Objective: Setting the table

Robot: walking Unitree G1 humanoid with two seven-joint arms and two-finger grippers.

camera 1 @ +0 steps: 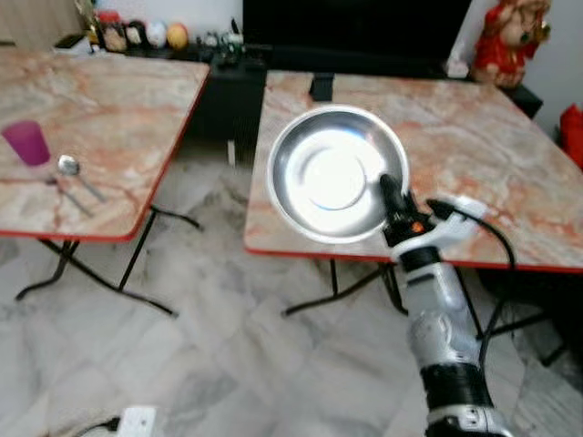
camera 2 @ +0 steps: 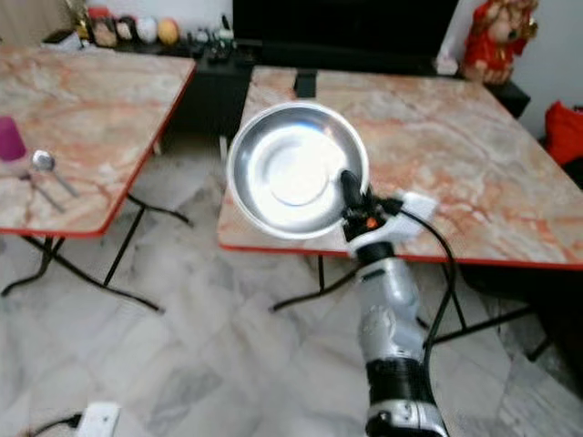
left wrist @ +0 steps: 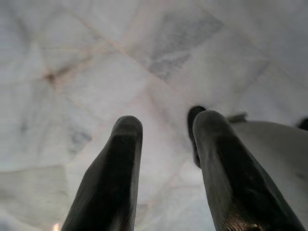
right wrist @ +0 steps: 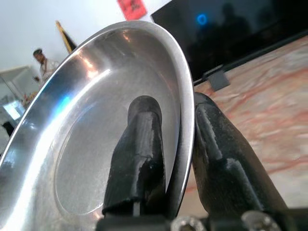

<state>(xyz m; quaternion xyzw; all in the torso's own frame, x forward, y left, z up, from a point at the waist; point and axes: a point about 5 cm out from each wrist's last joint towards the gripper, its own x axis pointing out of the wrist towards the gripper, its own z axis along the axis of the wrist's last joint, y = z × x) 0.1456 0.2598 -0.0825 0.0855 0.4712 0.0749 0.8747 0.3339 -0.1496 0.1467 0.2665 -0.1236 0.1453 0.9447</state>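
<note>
Outstretched from below, the right gripper (camera 1: pixel 393 196) pinches the near rim of a steel plate (camera 1: pixel 333 170) above the near edge of the right-hand marble table (camera 1: pixel 492 155), while the left gripper (left wrist: pixel 166 168) hangs parted over floor tiles.

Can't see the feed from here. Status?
Right pincer shut on steel plate rim, above table edge. Left pincer open, idle over floor. Nothing blocking.

Home living or dining room. Two folding marble-patterned surfaces, one (camera 1: pixel 100 100) left of the jaws and one (camera 1: pixel 474 146) beyond them, are standing on a pale marble-tiled floor (camera 1: pixel 228 364). A dark television screen (camera 1: pixel 355 27) is sitting beyond the jaws, with trinkets (camera 1: pixel 137 35) lining its low cabinet and a red figurine (camera 1: pixel 508 41) beside it.
</note>
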